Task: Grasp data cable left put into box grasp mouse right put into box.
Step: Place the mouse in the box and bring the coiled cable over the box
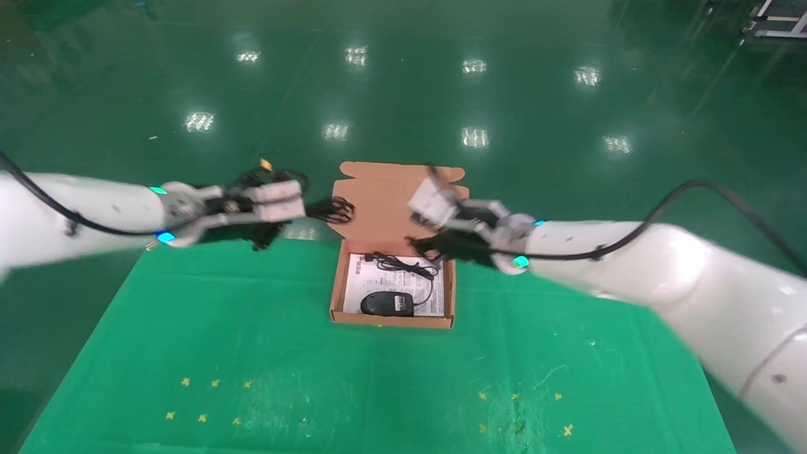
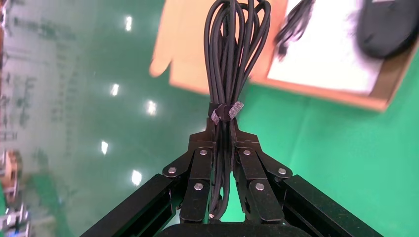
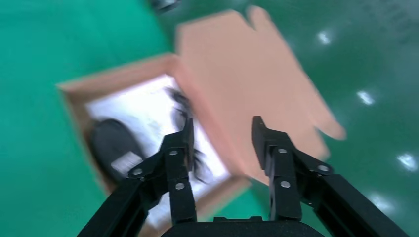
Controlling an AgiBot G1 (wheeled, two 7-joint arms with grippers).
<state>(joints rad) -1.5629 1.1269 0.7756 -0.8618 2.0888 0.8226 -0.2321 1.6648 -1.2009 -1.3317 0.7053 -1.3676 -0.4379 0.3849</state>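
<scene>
The orange-brown box (image 1: 391, 320) lies open on the green cloth, its lid (image 1: 378, 202) folded back. The black mouse (image 1: 386, 304) lies inside on the white sheet, its cord (image 1: 406, 265) bunched behind it. My left gripper (image 1: 312, 211) is shut on the coiled black data cable (image 1: 335, 210) and holds it in the air just left of the lid. In the left wrist view the gripper (image 2: 225, 129) clamps the tied cable (image 2: 232, 59). My right gripper (image 1: 423, 244) is open and empty above the box's far right corner; it also shows in the right wrist view (image 3: 222, 133) over the box (image 3: 74, 89) and the mouse (image 3: 111, 145).
The green cloth (image 1: 252, 353) covers the table, with small yellow marks at the front left and front right. The glossy green floor (image 1: 403, 94) lies beyond the table's far edge. Both arms reach in from the sides.
</scene>
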